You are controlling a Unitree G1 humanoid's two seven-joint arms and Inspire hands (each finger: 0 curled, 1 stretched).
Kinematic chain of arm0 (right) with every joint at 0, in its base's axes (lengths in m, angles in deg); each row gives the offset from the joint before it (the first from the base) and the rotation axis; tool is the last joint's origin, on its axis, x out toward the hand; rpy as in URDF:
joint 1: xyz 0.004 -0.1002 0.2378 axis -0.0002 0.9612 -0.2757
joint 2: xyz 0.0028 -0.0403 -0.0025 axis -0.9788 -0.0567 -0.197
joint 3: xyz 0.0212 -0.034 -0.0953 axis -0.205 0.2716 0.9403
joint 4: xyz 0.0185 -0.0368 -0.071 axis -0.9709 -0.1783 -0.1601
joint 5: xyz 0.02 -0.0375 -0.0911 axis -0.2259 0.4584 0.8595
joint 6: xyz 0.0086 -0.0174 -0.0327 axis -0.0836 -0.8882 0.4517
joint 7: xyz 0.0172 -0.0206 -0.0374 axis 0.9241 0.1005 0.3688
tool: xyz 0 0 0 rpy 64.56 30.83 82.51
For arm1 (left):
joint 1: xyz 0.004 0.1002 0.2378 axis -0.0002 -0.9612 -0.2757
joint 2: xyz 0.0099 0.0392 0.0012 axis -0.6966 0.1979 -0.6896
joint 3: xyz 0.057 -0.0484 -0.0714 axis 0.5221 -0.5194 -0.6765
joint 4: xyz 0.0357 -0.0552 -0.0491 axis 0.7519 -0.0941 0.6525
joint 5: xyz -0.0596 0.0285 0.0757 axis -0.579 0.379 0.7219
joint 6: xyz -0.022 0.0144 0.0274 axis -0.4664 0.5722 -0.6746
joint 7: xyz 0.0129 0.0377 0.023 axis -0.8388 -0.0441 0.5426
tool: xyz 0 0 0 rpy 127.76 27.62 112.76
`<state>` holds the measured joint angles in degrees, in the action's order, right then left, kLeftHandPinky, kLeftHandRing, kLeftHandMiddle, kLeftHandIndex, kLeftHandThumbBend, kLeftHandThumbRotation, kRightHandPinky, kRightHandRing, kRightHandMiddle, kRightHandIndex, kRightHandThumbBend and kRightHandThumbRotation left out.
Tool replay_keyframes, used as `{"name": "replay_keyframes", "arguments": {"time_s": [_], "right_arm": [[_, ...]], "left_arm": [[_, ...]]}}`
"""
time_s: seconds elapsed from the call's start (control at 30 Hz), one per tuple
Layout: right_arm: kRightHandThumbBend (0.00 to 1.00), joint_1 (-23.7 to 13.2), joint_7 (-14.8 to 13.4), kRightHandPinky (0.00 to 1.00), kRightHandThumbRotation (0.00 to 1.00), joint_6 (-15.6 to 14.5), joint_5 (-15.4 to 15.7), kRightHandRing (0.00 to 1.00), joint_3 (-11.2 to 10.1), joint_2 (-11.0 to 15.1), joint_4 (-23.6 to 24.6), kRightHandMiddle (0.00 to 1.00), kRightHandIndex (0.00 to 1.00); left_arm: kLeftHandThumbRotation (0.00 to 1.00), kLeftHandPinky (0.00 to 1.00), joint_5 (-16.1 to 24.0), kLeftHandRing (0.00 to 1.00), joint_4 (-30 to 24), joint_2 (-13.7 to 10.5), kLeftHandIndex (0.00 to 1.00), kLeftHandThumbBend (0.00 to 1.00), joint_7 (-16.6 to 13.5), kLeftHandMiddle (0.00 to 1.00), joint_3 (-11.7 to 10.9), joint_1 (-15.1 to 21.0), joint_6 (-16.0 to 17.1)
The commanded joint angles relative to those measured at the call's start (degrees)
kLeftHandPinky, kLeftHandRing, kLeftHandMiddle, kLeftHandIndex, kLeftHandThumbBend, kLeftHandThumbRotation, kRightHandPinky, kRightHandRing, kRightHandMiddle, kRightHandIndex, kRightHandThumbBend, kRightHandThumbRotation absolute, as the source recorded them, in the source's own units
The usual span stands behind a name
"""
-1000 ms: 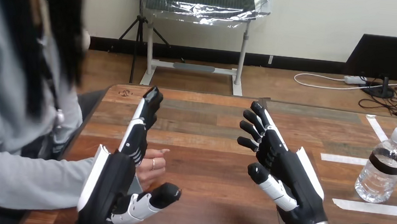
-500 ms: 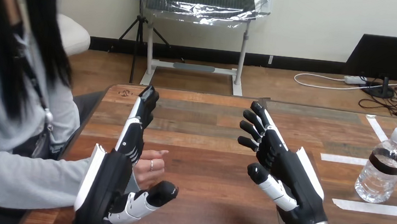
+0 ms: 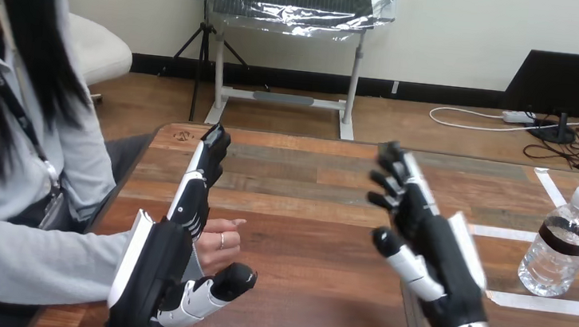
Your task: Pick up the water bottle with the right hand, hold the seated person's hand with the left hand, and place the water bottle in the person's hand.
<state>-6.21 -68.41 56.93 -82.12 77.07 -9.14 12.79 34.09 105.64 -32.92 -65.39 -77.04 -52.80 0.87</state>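
Observation:
A clear water bottle [image 3: 558, 250] with a white cap and a dark label band stands upright on the table at the right. My right hand [image 3: 431, 253] is raised over the table's middle, open with straight fingers, well to the left of the bottle and apart from it. At the left, my left hand [image 3: 169, 260] is open, fingers pointing away from me. The person's hand [image 3: 218, 245] rests on the table just right of my left palm, between its fingers and thumb, close to it; no finger of mine curls round it.
White tape strips [image 3: 549, 303] mark the wooden table [image 3: 297, 212] around the bottle. The person sits at the table's left edge, their grey sleeve [image 3: 29, 259] reaching in along my left arm.
My right hand has shifted to the right, nearer the bottle. The person has leaned back to the left. My left hand and the person's hand have barely moved.

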Motion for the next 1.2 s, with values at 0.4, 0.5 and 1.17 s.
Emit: {"name": "replay_keyframes", "arguments": {"time_s": [0.4, 0.5, 1.17], "right_arm": [[1.00, -4.7, -17.4, 0.88, 0.72, 2.9, 4.9, 0.94, -4.6, 3.8, 2.0, 0.98, 1.00], [1.00, -5.0, -19.7, 0.88, 0.71, 3.2, 5.3, 0.95, -5.2, 4.1, 2.0, 0.98, 1.00], [1.00, -5.6, -30.7, 0.96, 0.66, 8.6, 8.3, 1.00, -8.5, 6.2, 0.9, 1.00, 1.00]], "left_arm": [[0.76, 1.00, -1.9, 1.00, -1.1, 0.8, 1.00, 1.00, 1.1, 1.00, -0.3, 1.8, 0.6], [0.76, 1.00, -2.2, 1.00, -1.1, 0.8, 1.00, 1.00, 1.4, 1.00, -0.3, 1.8, 0.6], [0.76, 1.00, -3.6, 1.00, -0.8, 0.9, 1.00, 1.00, 2.8, 1.00, -0.4, 1.9, 0.3]]}}
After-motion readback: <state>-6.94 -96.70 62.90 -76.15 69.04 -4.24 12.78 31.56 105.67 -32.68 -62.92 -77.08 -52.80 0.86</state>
